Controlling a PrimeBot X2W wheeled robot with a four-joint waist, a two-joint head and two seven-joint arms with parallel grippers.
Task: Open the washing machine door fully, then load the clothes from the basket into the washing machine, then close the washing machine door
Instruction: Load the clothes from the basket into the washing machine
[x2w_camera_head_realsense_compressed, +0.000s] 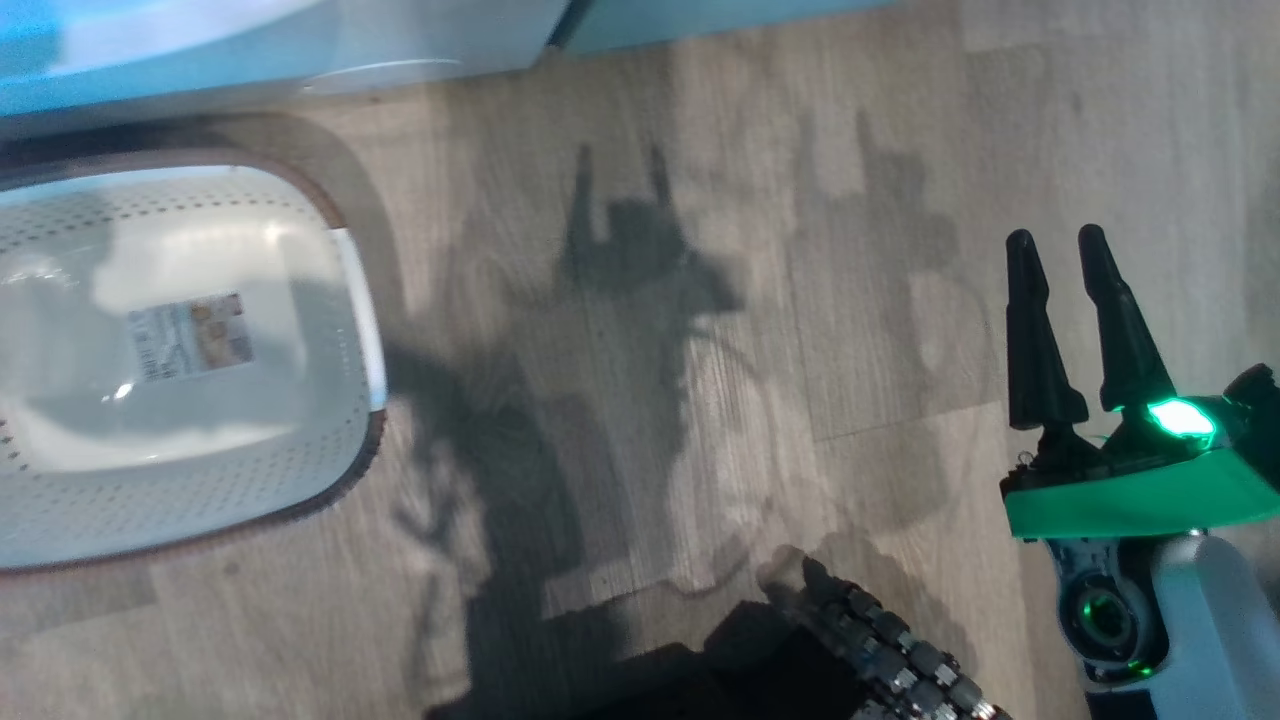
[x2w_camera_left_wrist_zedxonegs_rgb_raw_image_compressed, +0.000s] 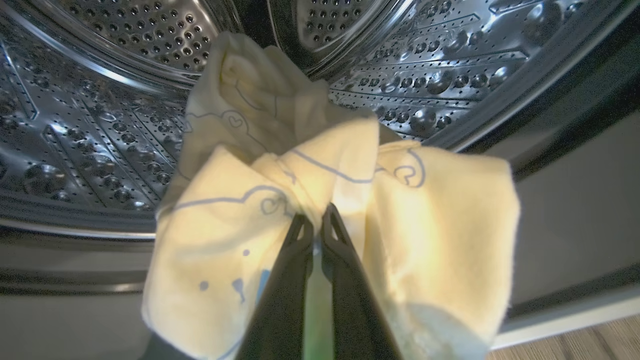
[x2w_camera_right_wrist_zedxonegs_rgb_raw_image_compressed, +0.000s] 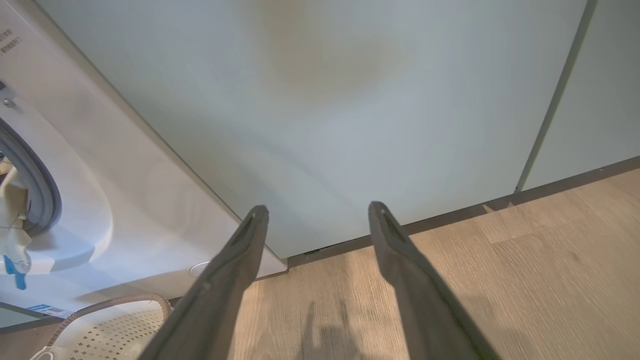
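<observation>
Left gripper (x2w_camera_left_wrist_zedxonegs_rgb_raw_image_compressed: 316, 220): I find it clamped on the clothes (x2w_camera_left_wrist_zedxonegs_rgb_raw_image_compressed: 440, 225). My two dark fingers (x2w_camera_left_wrist_zedxonegs_rgb_raw_image_compressed: 280, 300) meet at the tips, with a fold of pale yellow fabric pinched between them. The rest of the fabric hangs bunched around both fingers and carries thin blue printed outlines.

Location of the clothes: at the mouth of the washing machine (x2w_camera_right_wrist_zedxonegs_rgb_raw_image_compressed: 125, 190). The perforated steel drum (x2w_camera_left_wrist_zedxonegs_rgb_raw_image_compressed: 100, 125) lies directly behind the bundle. In the right wrist view, a strip of the same fabric shows at the grey gasket (x2w_camera_right_wrist_zedxonegs_rgb_raw_image_compressed: 45, 195), and a blue patch hangs just below the opening.

Right gripper (x2w_camera_head_realsense_compressed: 1055, 238): the jaws stand wide apart with nothing between them. It hangs above the wooden floor (x2w_camera_head_realsense_compressed: 700, 400) and points toward the foot of a pale green cabinet panel (x2w_camera_right_wrist_zedxonegs_rgb_raw_image_compressed: 350, 125) beside the machine.

Basket (x2w_camera_head_realsense_compressed: 355, 290): it sits on the floor just in front of the machine, well apart from my right gripper. The sticker (x2w_camera_head_realsense_compressed: 190, 337) on its inner bottom is in plain view.
</observation>
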